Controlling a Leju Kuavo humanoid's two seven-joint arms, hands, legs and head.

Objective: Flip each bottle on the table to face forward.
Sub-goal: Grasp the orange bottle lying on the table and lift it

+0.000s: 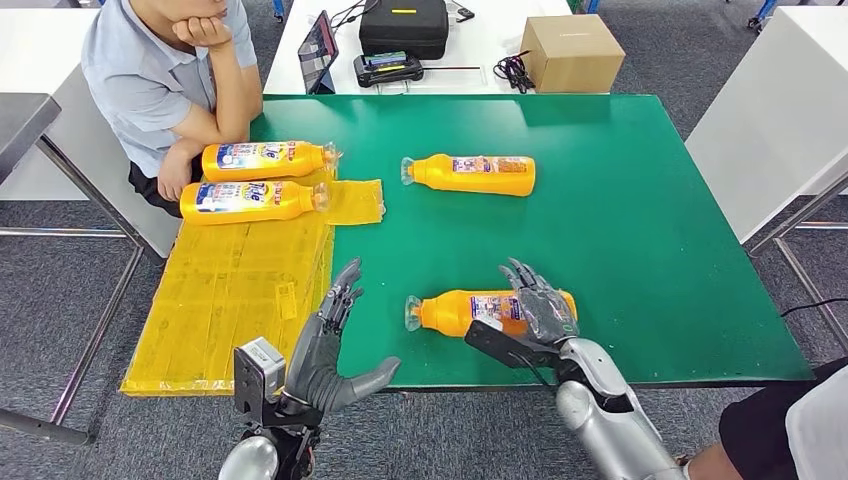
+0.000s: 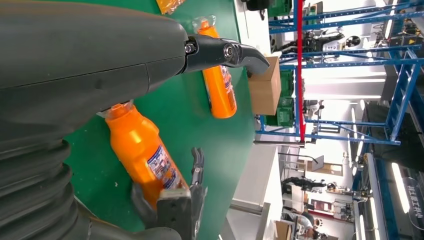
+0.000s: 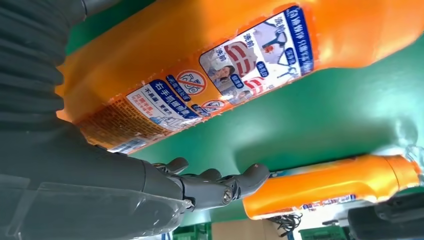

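Now, line by line:

Right hand: the right hand (image 1: 541, 304) is lying over the base end of the near bottle (image 1: 452, 311), fingers draped across its label; whether the thumb is closing underneath I cannot tell.

Left hand: the left hand (image 1: 328, 345) is hovering with fingers spread, holding nothing, just beside the bottle's capped end.

Near bottle: it is lying on its side on the green table (image 1: 640, 220) near the front edge, cap pointing toward the yellow sheet (image 1: 230, 290).

Far bottle: another bottle (image 1: 470, 174) is lying on its side further back on the table.

Done pile: two bottles (image 1: 255, 178) are resting on the yellow sheet, by a seated person's arm (image 1: 215, 115).

Step in hand: judging by the grasp, the near bottle is being taken for turning.

Next move: it is calling for a firm wrap around the body, then a roll until the front label faces up.
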